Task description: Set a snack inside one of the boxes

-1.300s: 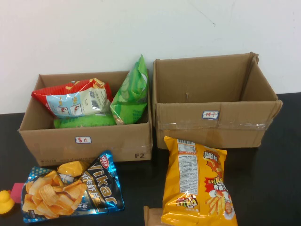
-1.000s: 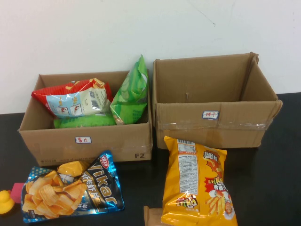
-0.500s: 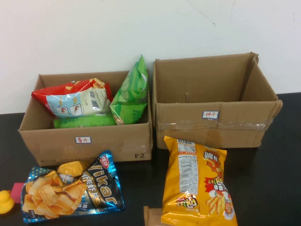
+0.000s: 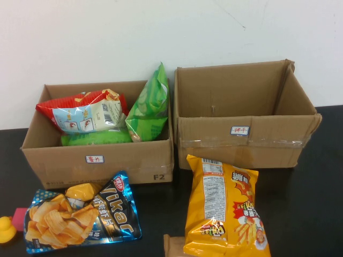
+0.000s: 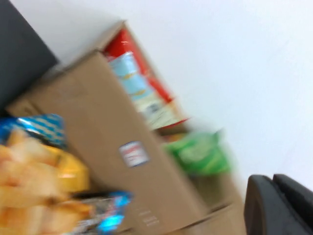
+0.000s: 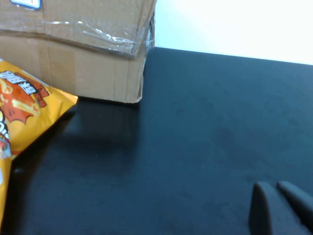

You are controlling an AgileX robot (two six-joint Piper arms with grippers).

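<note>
Two open cardboard boxes stand at the back. The left box point(image 4: 96, 160) holds a red snack bag point(image 4: 80, 112) and green bags point(image 4: 147, 107). The right box point(image 4: 241, 142) looks empty. A blue chips bag point(image 4: 80, 214) with a small yellow snack point(image 4: 83, 190) on it lies in front of the left box. An orange snack bag point(image 4: 225, 206) lies in front of the right box. Neither gripper shows in the high view. My left gripper point(image 5: 276, 205) is shut and empty, facing the left box point(image 5: 98, 132). My right gripper point(image 6: 276, 205) is shut and empty over bare table, right of the right box point(image 6: 78, 44).
A yellow duck point(image 4: 6, 229) and a pink block point(image 4: 20, 217) sit at the table's left edge. A brown packet point(image 4: 172, 246) lies at the front edge beside the orange bag. The black table point(image 6: 205, 127) to the right of the boxes is bare. A white wall is behind.
</note>
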